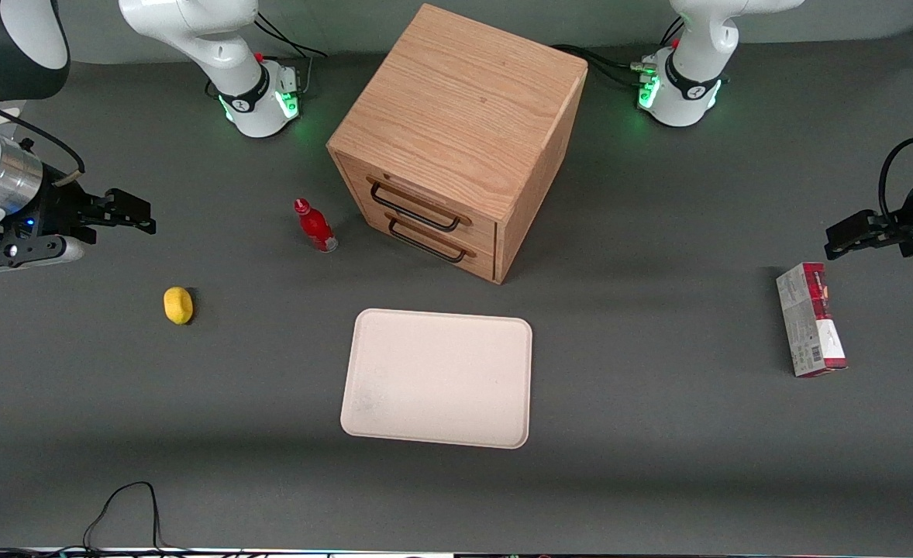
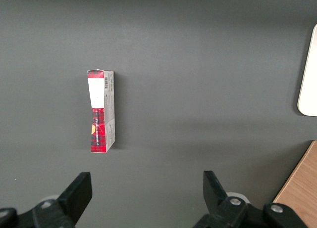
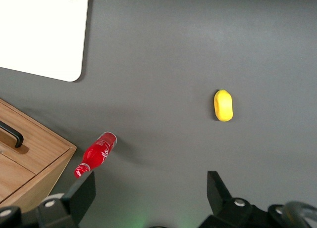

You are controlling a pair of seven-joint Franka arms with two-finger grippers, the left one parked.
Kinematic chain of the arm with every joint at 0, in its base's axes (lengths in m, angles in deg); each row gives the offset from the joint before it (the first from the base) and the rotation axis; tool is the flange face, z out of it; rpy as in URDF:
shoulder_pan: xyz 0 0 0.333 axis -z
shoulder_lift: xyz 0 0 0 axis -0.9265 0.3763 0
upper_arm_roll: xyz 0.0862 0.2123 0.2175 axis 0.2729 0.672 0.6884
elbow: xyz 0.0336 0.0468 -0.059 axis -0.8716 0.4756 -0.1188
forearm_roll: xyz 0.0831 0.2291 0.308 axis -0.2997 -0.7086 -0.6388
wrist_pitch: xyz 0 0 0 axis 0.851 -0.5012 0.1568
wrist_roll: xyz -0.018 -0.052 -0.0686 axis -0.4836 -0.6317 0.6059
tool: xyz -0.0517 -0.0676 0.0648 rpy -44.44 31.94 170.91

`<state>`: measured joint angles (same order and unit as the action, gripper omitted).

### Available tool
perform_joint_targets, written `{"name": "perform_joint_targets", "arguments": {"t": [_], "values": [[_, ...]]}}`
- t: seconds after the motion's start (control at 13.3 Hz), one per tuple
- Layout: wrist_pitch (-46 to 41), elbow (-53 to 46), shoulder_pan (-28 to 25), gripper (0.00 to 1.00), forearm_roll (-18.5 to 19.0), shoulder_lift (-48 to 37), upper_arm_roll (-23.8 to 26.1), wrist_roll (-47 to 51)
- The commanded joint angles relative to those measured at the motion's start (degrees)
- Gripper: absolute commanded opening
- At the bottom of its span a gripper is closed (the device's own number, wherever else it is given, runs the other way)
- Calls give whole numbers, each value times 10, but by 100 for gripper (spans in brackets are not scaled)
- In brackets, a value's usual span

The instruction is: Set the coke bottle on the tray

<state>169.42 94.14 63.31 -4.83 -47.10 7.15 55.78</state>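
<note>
No words I can read here.

The red-and-grey carton, lying toward the parked arm's end of the table, has a barcode on its near end and a white label, but any print there is too small for me to read. I can make out no letters on the coke bottle. My gripper hangs above the table at the working arm's end, its fingers wide apart.
</note>
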Motion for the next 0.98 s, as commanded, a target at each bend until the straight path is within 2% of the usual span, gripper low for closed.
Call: {"name": "perform_joint_targets", "arguments": {"t": [0.0,0.23,0.6,0.75,0.9], "values": [[-10,-18,-2,100,-9,14,0,11],[-11,-58,-8,100,-11,37,7,42],[-66,-223,-96,100,-9,161,41,216],[-66,-212,-143,100,-5,162,40,266],[-66,-176,-151,100,-5,142,41,266]]}}
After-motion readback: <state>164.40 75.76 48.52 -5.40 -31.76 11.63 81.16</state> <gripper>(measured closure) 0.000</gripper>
